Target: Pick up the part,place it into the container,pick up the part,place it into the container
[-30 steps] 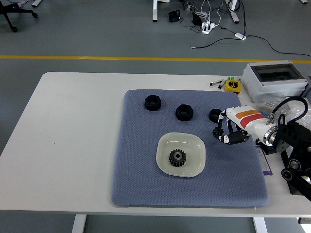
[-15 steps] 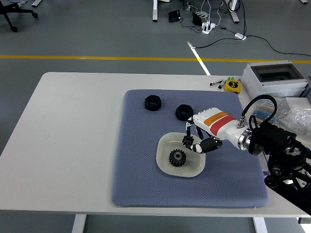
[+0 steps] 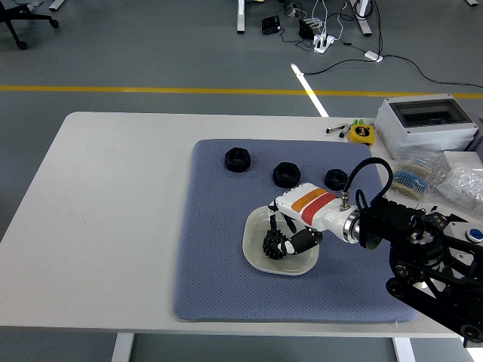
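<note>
Here a white table (image 3: 113, 196) carries a blue-grey mat (image 3: 219, 271), with a grey box (image 3: 426, 121) at the far right. On the mat sits a white dish (image 3: 256, 260) holding a black gear (image 3: 273, 245). The right hand (image 3: 290, 230) reaches into the dish, fingers curled over the gear; whether they grip it cannot be told. Three black parts (image 3: 236, 159) (image 3: 286, 174) (image 3: 336, 179) lie just beyond

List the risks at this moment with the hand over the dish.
The right hand sits low over the white dish, fingers around the gear; lifting away could drag the gear out or tip the shallow dish. The forearm passes close to the nearest black nut, so swinging back toward the nuts could knock it off its spot on the blue mat.
</note>
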